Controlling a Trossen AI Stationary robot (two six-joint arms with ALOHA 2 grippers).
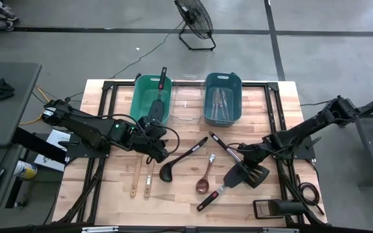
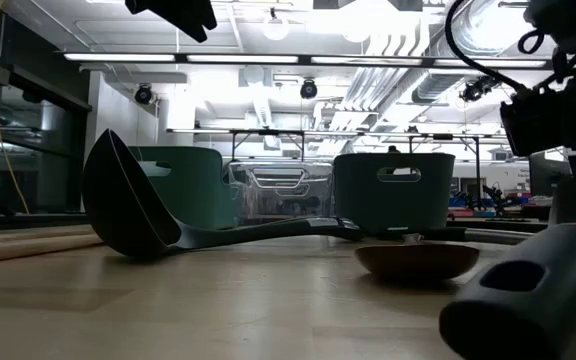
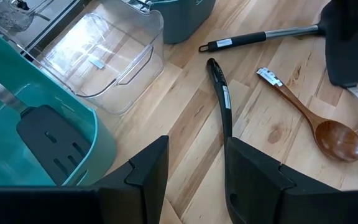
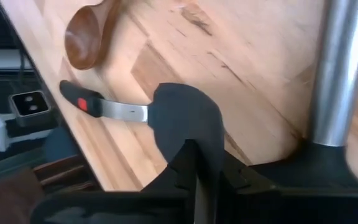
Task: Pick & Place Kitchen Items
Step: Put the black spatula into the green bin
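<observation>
My left gripper (image 1: pixel 160 152) is open and empty just left of the black ladle (image 1: pixel 180 162); in the left wrist view its fingers (image 3: pixel 197 180) stand beside the ladle's handle (image 3: pixel 221 99). My right gripper (image 1: pixel 241 160) is shut on a black spatula with a red-marked handle (image 1: pixel 222 189). A slotted black spatula with a steel shaft (image 1: pixel 256 173) lies next to it. A dark wooden spoon (image 1: pixel 206 178) lies flat at the middle. Two wooden utensils (image 1: pixel 141 180) lie near the front left. Another spatula (image 1: pixel 159 97) lies in the green bin (image 1: pixel 141 97). My right gripper pinches the spatula's black blade (image 4: pixel 188 124) between its two fingers, at the blade's end away from the handle. The fingers lie along the spatula. The handle (image 4: pixel 79 99) lies low over the table toward the near edge; whether it rests on the wood I cannot tell.
A green bin, a clear bin (image 1: pixel 188 103) and a blue bin (image 1: pixel 222 97) with silver cutlery stand side by side at the far edge. A fan (image 1: pixel 196 22) stands on the floor beyond. A dark block (image 1: pixel 277 208) sits at the near right corner.
</observation>
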